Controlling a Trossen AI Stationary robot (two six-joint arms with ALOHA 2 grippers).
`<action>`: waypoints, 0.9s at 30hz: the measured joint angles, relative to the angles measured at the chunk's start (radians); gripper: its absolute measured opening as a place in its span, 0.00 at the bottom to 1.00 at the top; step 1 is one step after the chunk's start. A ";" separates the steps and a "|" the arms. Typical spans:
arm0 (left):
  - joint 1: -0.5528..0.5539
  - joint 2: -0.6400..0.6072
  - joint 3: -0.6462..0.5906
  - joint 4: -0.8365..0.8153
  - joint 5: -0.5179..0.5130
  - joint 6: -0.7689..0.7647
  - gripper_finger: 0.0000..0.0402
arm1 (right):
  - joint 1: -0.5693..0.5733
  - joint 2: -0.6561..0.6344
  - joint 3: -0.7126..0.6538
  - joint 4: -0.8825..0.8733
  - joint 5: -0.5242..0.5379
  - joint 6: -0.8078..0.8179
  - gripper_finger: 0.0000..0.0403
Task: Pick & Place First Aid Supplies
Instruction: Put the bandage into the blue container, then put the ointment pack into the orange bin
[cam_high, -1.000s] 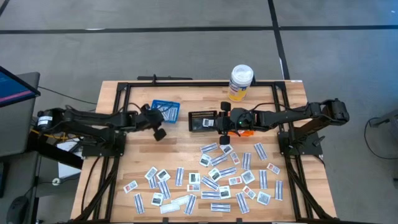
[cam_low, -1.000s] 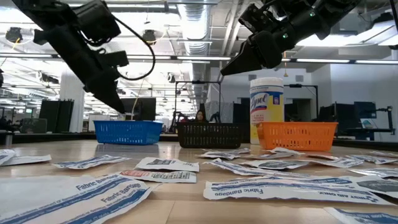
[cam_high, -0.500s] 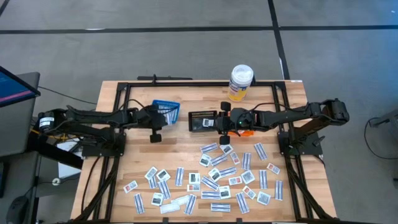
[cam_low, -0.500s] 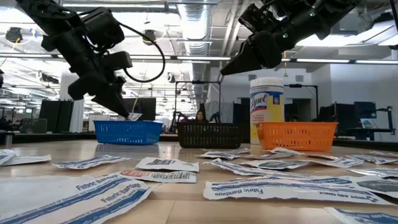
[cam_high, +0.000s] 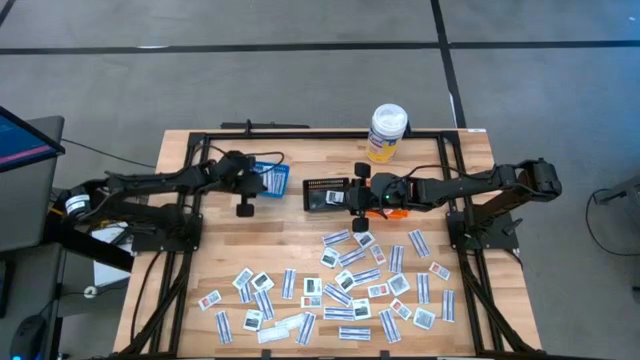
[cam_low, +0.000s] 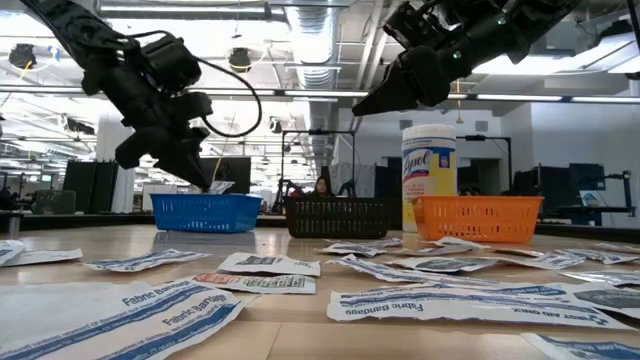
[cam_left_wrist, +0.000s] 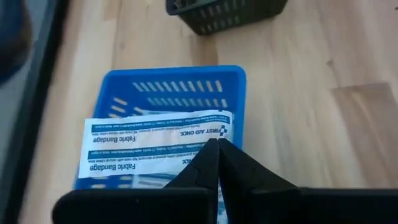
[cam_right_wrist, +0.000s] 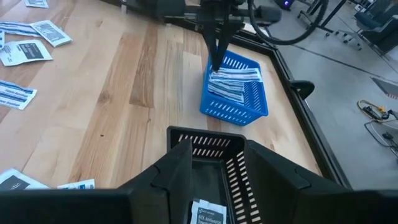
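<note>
Left gripper (cam_left_wrist: 217, 144) is pinched tight on a fabric bandage packet (cam_left_wrist: 155, 134), hanging it right over the blue basket (cam_left_wrist: 176, 79), where more strips already lie. Over on the other side, the right gripper (cam_right_wrist: 217, 149) hovers with its fingers spread above the black basket (cam_right_wrist: 205, 146), a square packet (cam_right_wrist: 208, 214) sitting inside. The orange basket (cam_low: 478, 217) and the white bottle (cam_low: 429, 175) stand behind. The loose packets (cam_high: 345, 285) are scattered across the table's near half. A second ago the left arm was already above the blue basket; now it's still above it.
</note>
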 joint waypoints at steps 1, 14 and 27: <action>0.015 0.008 0.000 -0.002 0.022 -0.001 0.02 | 0.000 0.000 0.000 0.000 0.000 0.000 0.35; 0.052 0.062 0.000 0.023 0.067 -0.077 0.08 | 0.000 0.000 0.000 -0.001 0.000 0.000 0.34; -0.004 0.023 0.000 0.190 0.067 -0.151 0.19 | -0.001 0.000 0.000 -0.003 0.000 0.001 0.33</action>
